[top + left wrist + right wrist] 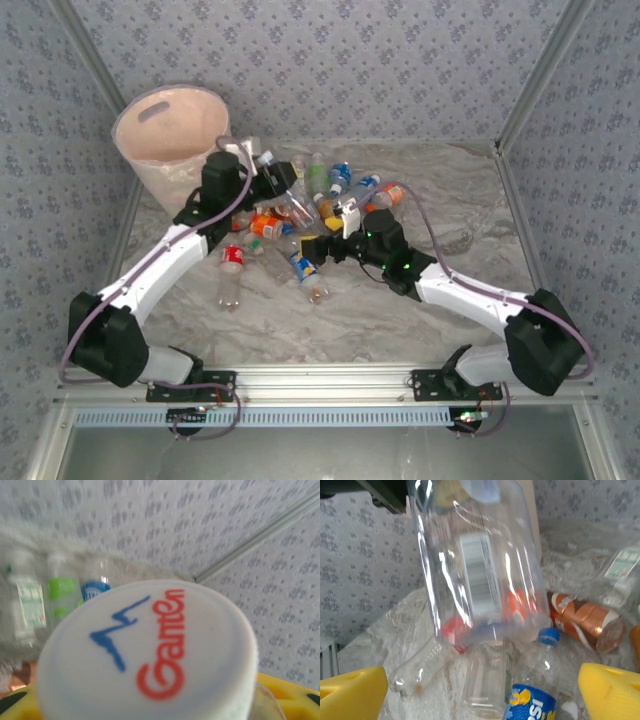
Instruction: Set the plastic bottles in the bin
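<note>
Two arms (165,255) outstretched; bottle (150,650) in left fingers (290,697).

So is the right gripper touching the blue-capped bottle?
Apart. In the right wrist view the open right gripper has its yellow fingertips either side of the blue-capped bottle, with plain gaps to both.

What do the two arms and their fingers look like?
The left arm and right arm match: white tubular links between chunky black joint housings. A thin purplish cable loops loosely along each. The right arm carries a small green light near its wrist. The wrist views show bright yellow, blocky right fingers and left fingers.
</note>
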`<state>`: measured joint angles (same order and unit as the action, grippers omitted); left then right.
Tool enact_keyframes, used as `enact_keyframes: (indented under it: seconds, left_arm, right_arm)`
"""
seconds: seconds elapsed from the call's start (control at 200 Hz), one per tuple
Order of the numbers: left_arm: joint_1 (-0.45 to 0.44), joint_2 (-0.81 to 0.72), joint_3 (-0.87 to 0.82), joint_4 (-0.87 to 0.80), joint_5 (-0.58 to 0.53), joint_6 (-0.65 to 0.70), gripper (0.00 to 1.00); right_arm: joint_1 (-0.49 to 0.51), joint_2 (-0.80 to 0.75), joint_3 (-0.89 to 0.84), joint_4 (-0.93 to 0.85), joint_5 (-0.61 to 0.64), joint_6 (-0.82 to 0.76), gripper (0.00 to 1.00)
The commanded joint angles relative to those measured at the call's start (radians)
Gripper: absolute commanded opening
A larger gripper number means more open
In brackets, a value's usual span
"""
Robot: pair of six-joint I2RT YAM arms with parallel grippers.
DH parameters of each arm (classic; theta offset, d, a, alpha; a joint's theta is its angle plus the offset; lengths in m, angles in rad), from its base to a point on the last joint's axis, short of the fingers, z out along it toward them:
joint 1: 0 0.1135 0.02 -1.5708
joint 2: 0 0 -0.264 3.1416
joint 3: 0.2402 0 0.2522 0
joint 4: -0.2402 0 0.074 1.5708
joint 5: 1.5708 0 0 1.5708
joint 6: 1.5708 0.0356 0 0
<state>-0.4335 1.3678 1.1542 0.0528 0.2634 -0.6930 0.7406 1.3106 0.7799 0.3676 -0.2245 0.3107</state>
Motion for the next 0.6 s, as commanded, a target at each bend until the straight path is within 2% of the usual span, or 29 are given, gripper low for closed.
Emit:
enact_keyframes:
  seconds: [0.0, 0.13, 0.235, 0.595]
  left_arm:
    - [0.019, -0.073, 0.105, -0.052, -0.101, 0.127, 0.55]
    - [0.034, -0.093, 0.220, -0.097, -0.291, 0.229, 0.56]
    - [0.056, -0.090, 0.306, -0.111, -0.459, 0.317, 0.56]
    - [0.252, 0.031, 0.437, -0.024, -0.626, 0.632, 0.56]
  right_arm:
    - [-0.015, -0.040, 0.003, -0.029, 0.061, -0.038, 1.00]
    - [-0.023, -0.050, -0.018, -0.004, 0.141, -0.028, 1.00]
    - [-0.023, -0.050, -0.022, -0.002, 0.159, -0.018, 1.00]
    - [-0.021, -0.043, -0.025, 0.010, 0.174, -0.012, 1.00]
